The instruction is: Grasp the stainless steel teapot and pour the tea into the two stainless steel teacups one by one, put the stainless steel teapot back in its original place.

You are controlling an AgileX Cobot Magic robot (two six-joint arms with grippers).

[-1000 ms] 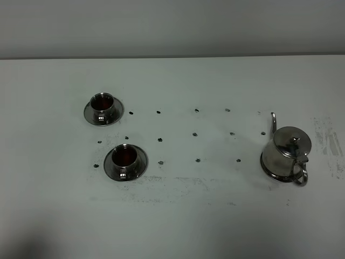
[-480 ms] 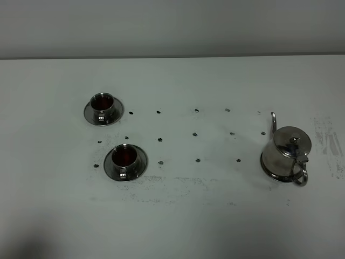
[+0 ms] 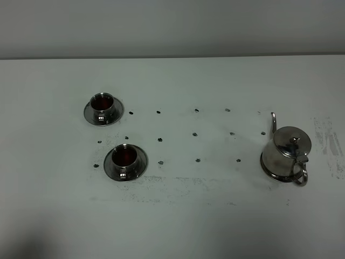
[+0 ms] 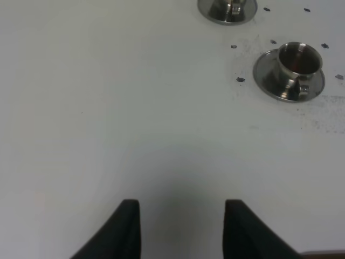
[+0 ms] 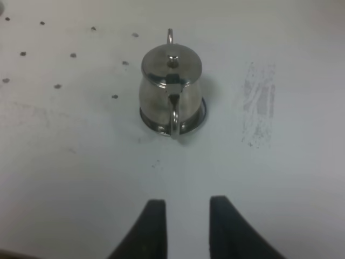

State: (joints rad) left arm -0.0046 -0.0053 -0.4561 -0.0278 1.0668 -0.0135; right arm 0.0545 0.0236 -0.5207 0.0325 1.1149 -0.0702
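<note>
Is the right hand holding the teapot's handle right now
No, the right hand is open and apart from the teapot, which stands alone on the table.

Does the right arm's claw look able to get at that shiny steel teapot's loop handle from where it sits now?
Probably yes. The right claw is open, and the loop handle of the shiny steel teapot faces it, with only bare white table between them.

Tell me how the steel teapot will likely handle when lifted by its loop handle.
The teapot looks rigid polished steel, so probably slippery. Held by the thin loop handle, it may swing spout-down. The domed lid appears merely seated and could shift when tilted.
</note>
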